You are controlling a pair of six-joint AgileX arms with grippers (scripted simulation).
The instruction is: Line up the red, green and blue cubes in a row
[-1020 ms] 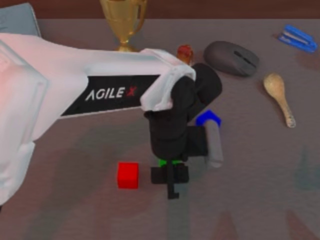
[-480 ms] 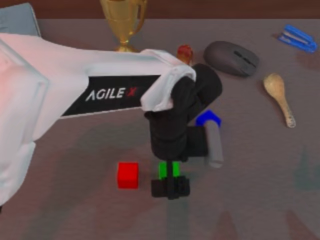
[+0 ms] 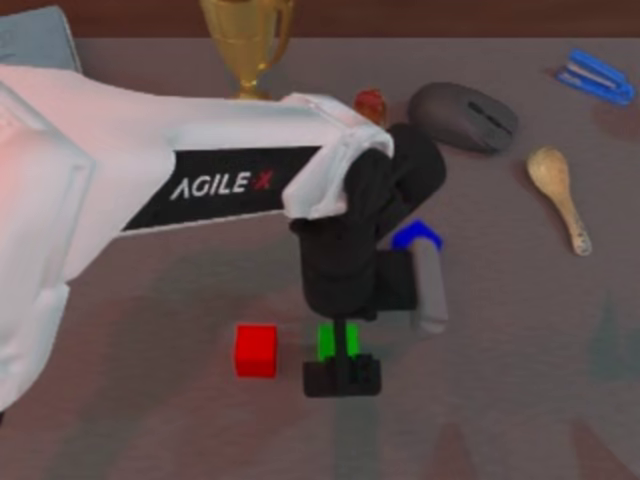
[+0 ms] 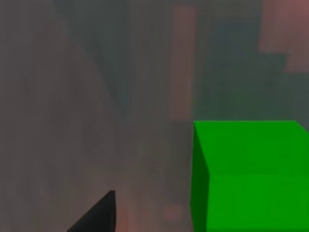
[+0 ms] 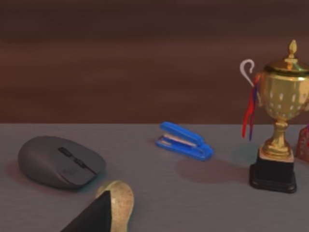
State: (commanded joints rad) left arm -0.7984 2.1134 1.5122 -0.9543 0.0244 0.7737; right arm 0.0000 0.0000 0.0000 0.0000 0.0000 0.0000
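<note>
Green, the small plain cube (image 3: pixel 325 340) sits on the surface just right of the bright red cube (image 3: pixel 256 350). The left pincer (image 3: pixel 341 375) hangs over it, spread and not pinching. Placement looks done; next comes the deep blue cube (image 3: pixel 417 238) (half hidden farther back). The right arm is out of sight.

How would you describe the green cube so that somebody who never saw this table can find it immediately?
Start from the big white left arm that reaches in from the top view's left side, and follow it to the left gripper near the table's front middle. The green cube sits right at that gripper, with the red cube to its left. It is the only green thing there.
</note>
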